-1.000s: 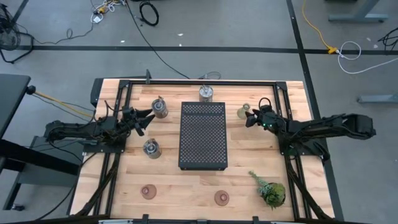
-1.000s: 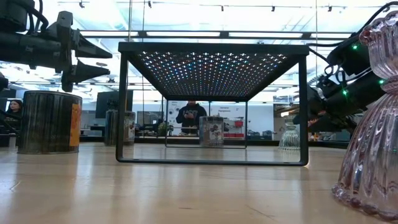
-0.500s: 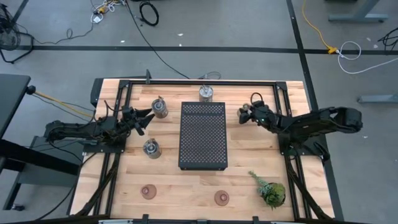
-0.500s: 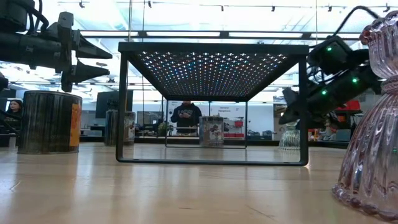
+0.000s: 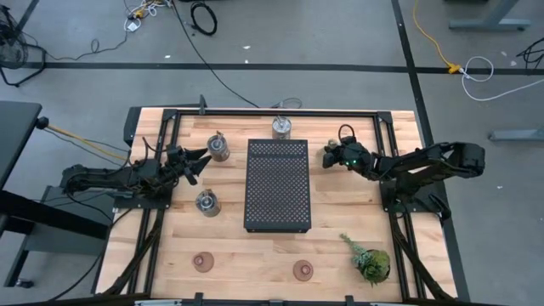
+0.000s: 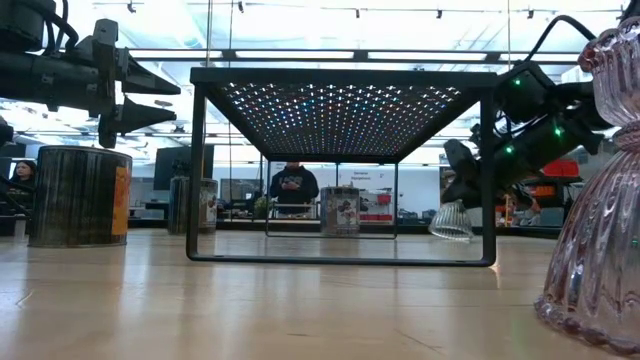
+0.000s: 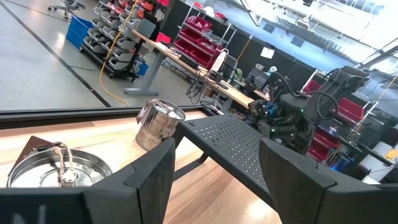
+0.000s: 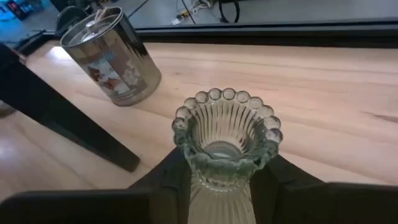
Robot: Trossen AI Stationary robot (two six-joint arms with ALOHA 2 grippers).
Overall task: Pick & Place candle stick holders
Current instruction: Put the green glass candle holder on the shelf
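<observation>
A pale green glass candle stick holder (image 8: 226, 132) sits between the fingers of my right gripper (image 5: 330, 156), which is shut on it just right of the black perforated tray (image 5: 277, 184). The low view shows this holder (image 6: 452, 221) tilted. Three silvery holders stand on their bases around the tray's left and far sides (image 5: 219, 150), (image 5: 282, 127), (image 5: 206, 202). Two pinkish-brown holders (image 5: 202, 261), (image 5: 303, 270) stand near the front edge. My left gripper (image 5: 202, 161) hovers open beside the far-left silvery holder, touching nothing. My right gripper pinches the glass holder's ribbed stem (image 8: 221, 186), below the beaded rim, between its two fingers (image 8: 171, 179). The fingers come slanting down from the table's right side. The holder is tilted; whether its foot is clear of the table I cannot tell.
A leafy green sprig (image 5: 368, 259) lies at the front right. The tray stands on thin legs (image 6: 196, 170) with open room under it. One silvery holder (image 8: 112, 56) stands just beyond the glass one. A person (image 6: 291, 190) stands in the room behind.
My right gripper has moved toward the table's left edge up to the glass holder and shut on it. The holder, which stood upright on the table, now leans over.
</observation>
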